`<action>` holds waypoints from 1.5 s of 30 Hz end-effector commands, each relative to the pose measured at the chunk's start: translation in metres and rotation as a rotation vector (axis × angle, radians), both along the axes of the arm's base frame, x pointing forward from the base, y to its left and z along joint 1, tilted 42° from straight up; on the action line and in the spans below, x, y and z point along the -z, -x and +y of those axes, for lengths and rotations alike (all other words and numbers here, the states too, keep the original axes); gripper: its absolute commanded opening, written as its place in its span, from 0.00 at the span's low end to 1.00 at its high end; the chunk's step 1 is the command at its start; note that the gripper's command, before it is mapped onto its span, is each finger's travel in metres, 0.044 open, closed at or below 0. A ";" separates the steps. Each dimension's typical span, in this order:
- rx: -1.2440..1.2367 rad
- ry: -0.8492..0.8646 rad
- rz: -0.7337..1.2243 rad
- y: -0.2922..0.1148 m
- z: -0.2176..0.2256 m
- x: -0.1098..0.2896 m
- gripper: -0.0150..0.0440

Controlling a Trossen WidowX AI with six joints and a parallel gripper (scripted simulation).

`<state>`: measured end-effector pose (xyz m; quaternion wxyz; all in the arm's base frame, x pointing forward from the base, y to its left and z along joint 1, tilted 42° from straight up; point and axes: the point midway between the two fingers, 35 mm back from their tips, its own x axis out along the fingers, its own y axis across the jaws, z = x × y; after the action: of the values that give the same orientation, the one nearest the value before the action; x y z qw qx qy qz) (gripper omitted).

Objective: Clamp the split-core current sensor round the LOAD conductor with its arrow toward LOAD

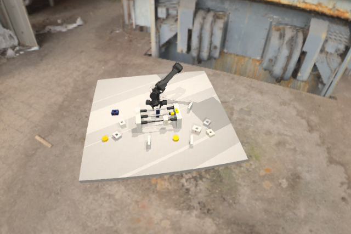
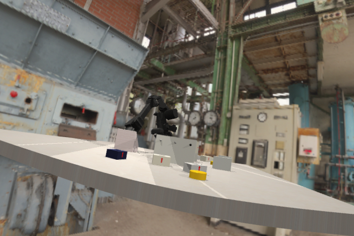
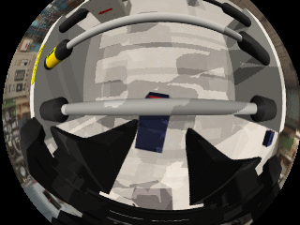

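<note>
You are looking at the dark blue sensor (image 3: 153, 134) standing upright in the rod holder (image 1: 138, 119) near the middle of the counter (image 1: 113, 163). From the wrist, the nearest grey rod (image 3: 157, 109) crosses in front of it; you cannot tell if the sensor goes round that rod. Your jaws are partly apart and hold nothing. One black fingertip (image 3: 126, 131) is just beside the sensor, and the other has a gap. The yellow tag (image 1: 176, 110) sits at the holder's right end. Another blue block (image 1: 114, 112) lies toward the counter's left edge.
</note>
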<state>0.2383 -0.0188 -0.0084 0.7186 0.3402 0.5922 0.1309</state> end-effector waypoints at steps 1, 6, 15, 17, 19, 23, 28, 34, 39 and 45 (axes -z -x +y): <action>-0.001 0.000 -0.001 0.000 0.000 0.000 0.64; -0.001 0.000 -0.001 0.000 0.000 0.000 0.58; -0.001 0.000 -0.001 0.000 0.000 0.000 0.48; -0.001 0.000 -0.001 0.000 0.000 0.000 0.45; -0.001 0.000 -0.001 0.000 0.000 0.000 0.43; 0.001 -0.002 0.003 0.006 -0.001 -0.001 0.25; 0.002 -0.004 0.009 0.032 -0.002 -0.002 0.25; 0.003 -0.010 0.013 0.059 0.000 -0.002 0.25; 0.003 -0.010 0.013 0.059 0.001 -0.002 0.25; 0.008 -0.020 0.018 0.057 0.001 -0.001 0.43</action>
<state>0.1806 -0.0173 -0.0074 0.7100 0.3508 0.5964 0.1308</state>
